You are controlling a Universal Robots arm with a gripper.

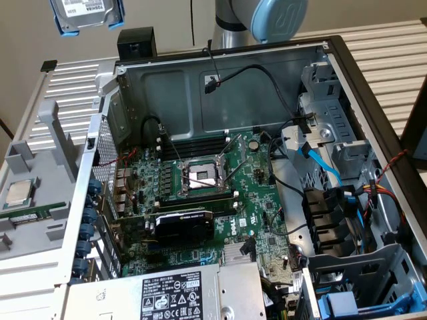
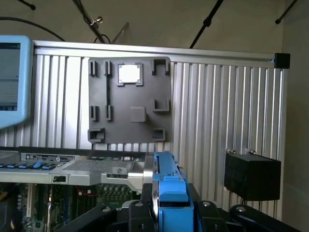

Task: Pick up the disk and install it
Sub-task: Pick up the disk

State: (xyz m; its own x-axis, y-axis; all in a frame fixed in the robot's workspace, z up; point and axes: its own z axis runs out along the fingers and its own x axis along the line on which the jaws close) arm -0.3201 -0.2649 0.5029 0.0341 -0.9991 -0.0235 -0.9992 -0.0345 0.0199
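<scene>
Wrist view: we see the gripper (image 2: pixel 169 215) clenching the disk (image 2: pixel 169 186) edge-on, long axis outward; exterior view, eleven o'clock.

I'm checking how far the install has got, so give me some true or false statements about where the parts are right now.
1. The hand grips the disk. True.
2. The disk sits in a bay of the case. False: it is held aloft, outside the case.
3. The chip lies on the grey holder. True.
4. The graphics card lies on the holder. False: the card is seated on the board inside the case.
</scene>
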